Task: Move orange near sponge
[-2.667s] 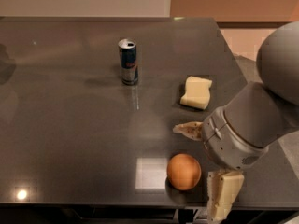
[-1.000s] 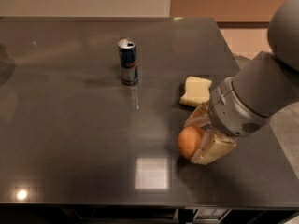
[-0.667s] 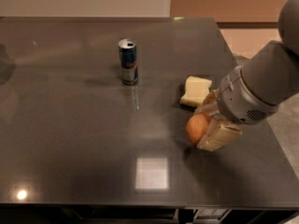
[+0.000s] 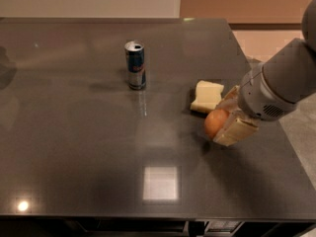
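The orange (image 4: 214,123) is round and smooth, and sits between the pale fingers (image 4: 236,131) of my gripper (image 4: 225,117), which is shut on it. It is held just in front of and slightly right of the sponge (image 4: 207,96), with a narrow gap between them. The sponge is a pale yellow block lying flat on the dark table (image 4: 74,147) at the right. The orange appears slightly above the tabletop, with a shadow beneath it. My grey arm (image 4: 284,85) comes in from the right edge.
An upright blue and silver can (image 4: 135,65) stands left of the sponge, towards the table's middle. The table's right edge runs just beyond the gripper, and its front edge is at the bottom. A bright light reflection lies on the table front.
The gripper closed on the orange near the front edge, then carried it back and to the right, up close to the sponge. The sponge and can have not moved.
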### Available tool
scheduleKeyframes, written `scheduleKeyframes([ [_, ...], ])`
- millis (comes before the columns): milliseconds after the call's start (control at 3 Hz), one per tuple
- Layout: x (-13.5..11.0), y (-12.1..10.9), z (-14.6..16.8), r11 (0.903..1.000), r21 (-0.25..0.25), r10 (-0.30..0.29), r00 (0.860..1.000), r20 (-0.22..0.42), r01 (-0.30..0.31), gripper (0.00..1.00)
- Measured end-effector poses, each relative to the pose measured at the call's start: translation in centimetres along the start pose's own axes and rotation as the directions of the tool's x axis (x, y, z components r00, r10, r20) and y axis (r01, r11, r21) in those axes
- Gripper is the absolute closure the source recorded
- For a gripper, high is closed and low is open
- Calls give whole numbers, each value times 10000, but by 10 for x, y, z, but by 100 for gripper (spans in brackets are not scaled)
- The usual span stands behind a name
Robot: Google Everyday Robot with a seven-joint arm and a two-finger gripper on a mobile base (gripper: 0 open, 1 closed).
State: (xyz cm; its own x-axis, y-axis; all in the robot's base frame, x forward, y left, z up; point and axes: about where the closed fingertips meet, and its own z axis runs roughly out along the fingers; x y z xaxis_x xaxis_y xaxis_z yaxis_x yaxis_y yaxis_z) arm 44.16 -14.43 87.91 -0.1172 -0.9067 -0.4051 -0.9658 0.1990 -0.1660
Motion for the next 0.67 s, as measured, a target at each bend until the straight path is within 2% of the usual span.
scheduleKeyframes([
  [333, 8, -12, 3, 9990, 157, 412, 9991, 14, -412, 83],
  [667, 14, -18, 9, 9979, 166, 622, 9981, 25, -623, 59],
])
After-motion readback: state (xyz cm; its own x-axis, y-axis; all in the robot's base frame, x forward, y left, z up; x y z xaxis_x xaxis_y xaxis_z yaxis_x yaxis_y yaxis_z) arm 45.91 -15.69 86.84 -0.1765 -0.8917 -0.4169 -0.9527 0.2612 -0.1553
